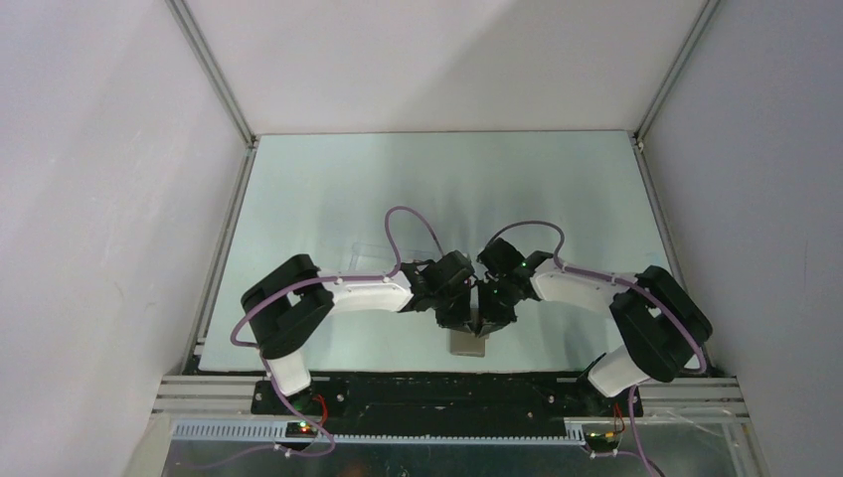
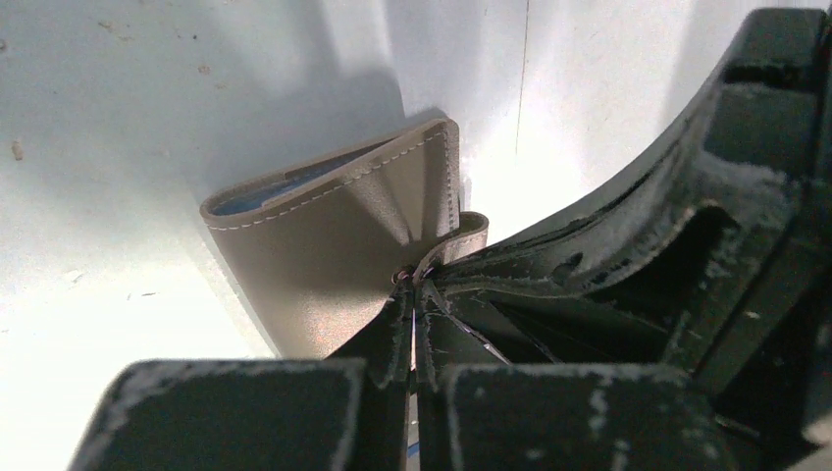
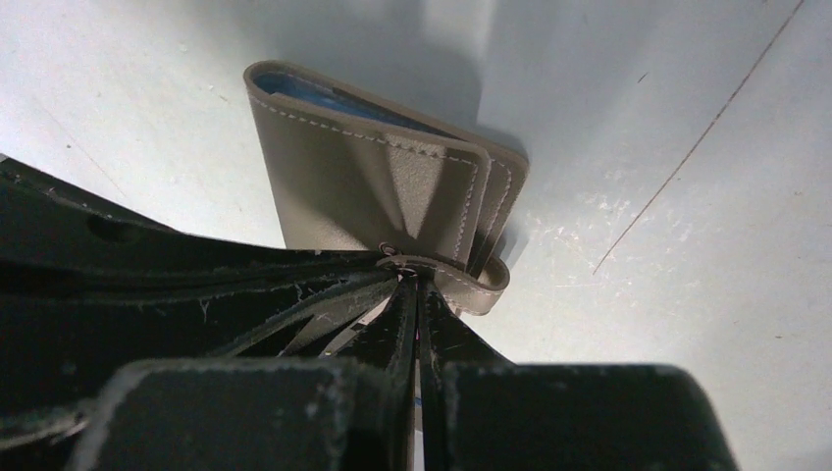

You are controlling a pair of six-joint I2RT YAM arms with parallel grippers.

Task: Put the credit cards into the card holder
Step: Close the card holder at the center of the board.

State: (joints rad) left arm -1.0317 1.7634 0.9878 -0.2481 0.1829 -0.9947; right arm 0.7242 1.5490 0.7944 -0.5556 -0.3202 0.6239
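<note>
We are pressing our right gripper (image 3: 417,285), jaws closed tight, against the snap of the grey-brown card holder (image 3: 363,186). It is sitting folded on the pale worktop (image 3: 687,245), its blue lining showing, while the left gripper's fingers (image 3: 226,294) are reaching the same spot.

Two alike: the left arm (image 1: 363,293) and right arm (image 1: 577,286) have smooth white shells between bulky black joint housings, and a purple cable (image 1: 408,221) loops along each. Small green lights (image 1: 521,266) glow near the wrists. The left end effector (image 2: 416,299) and right end effector (image 3: 413,289) are matte black, their edges scuffed whitish.
</note>
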